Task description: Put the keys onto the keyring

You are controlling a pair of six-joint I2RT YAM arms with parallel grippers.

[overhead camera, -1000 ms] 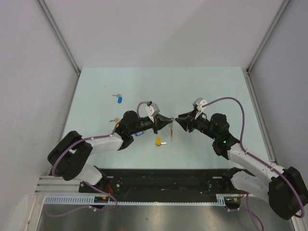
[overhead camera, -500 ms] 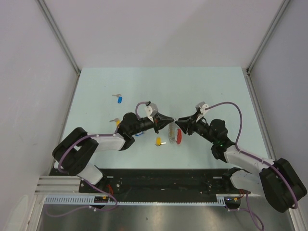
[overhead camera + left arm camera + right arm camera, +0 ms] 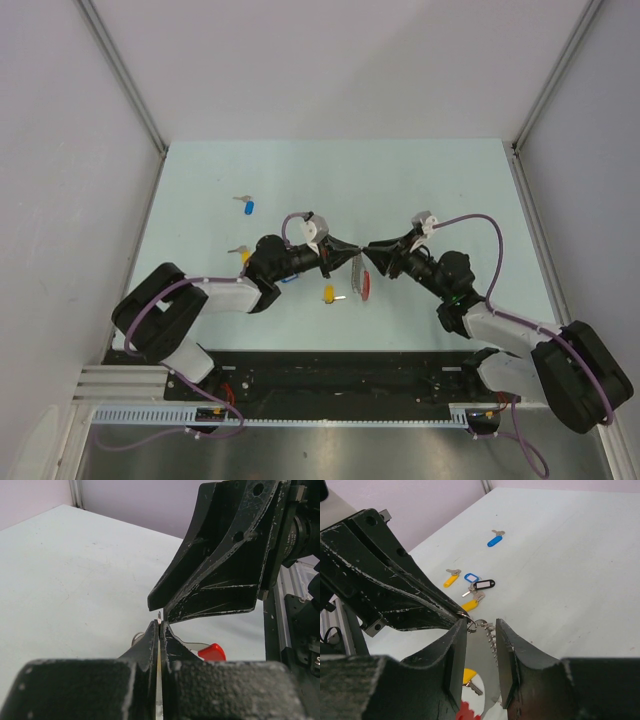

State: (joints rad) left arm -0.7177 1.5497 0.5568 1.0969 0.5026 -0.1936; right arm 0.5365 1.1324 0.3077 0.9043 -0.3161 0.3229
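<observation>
My left gripper (image 3: pixel 349 252) is shut on a thin metal ring of the keyring (image 3: pixel 359 277). In the left wrist view the ring sticks out of the shut gripper (image 3: pixel 159 623). The grey chain (image 3: pixel 492 638) and red arc (image 3: pixel 212 652) hang below it. My right gripper (image 3: pixel 369 252) faces the left one tip to tip. It is open (image 3: pixel 481 625), with the chain between its fingers (image 3: pixel 454 650) and nothing gripped. Keys lie on the table: a blue one (image 3: pixel 249 207), a yellow one (image 3: pixel 328 294), and a cluster of yellow (image 3: pixel 450 580), blue (image 3: pixel 471 577) and dark (image 3: pixel 484 585) tags.
The pale green table (image 3: pixel 440 190) is walled by white panels with metal corner posts (image 3: pixel 120 70). A black rail (image 3: pixel 330 375) runs along the near edge by the arm bases.
The keyring now hangs spread out below the left gripper's tips, its red arc showing more. The right arm has lowered a little; the left gripper has held its place.
</observation>
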